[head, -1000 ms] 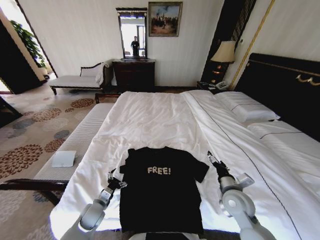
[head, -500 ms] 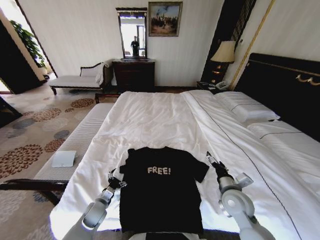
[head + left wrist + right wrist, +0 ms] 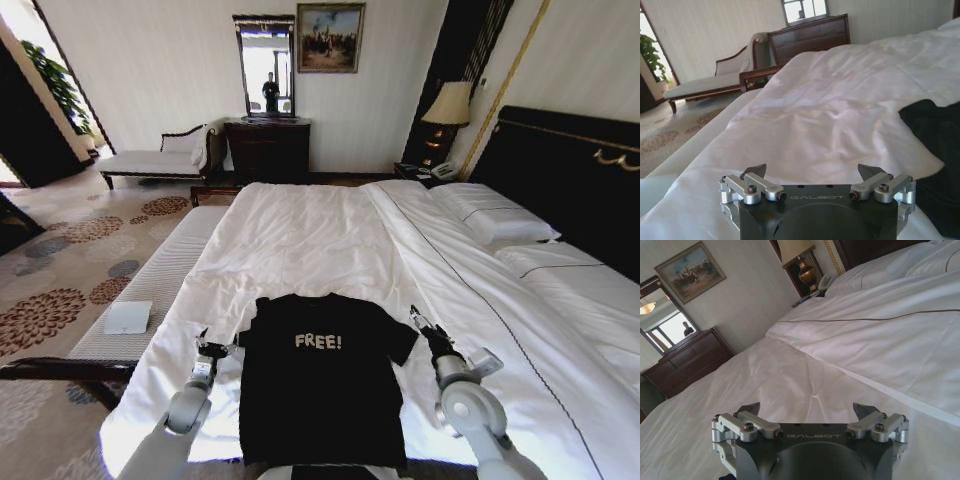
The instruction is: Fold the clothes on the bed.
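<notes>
The black short-sleeved cotton T-shirt with white "FREE!" lettering [image 3: 320, 375] lies flat and face up on the near end of the very large bed with white sheets and duvet [image 3: 300, 235], collar toward twelve o'clock and hem toward six, so its long axis runs straight away from the robot. A dark corner of it also shows in the left wrist view [image 3: 935, 160], lying on the white cloth just off one side of that arm's fingers. The left gripper [image 3: 208, 350] hangs at about nine o'clock from the shirt's chest, just beside the left sleeve and apart from the cloth, jaws spread and empty. The right gripper [image 3: 422, 325] sits at about three o'clock, near the tip of the right sleeve, fingers likewise parted with nothing between them. The right one looks a shade closer to its sleeve than the left is to its own, so I judge either sleeve reachable by an inward move across the short axis. Farther out, at one o'clock, white pillows [image 3: 495, 215] rest against the tall dark gold-trimmed headboard [image 3: 570, 170]; at eleven o'clock stand a dark wooden dresser [image 3: 268, 150] and a pale upholstered chaise [image 3: 155, 160]
</notes>
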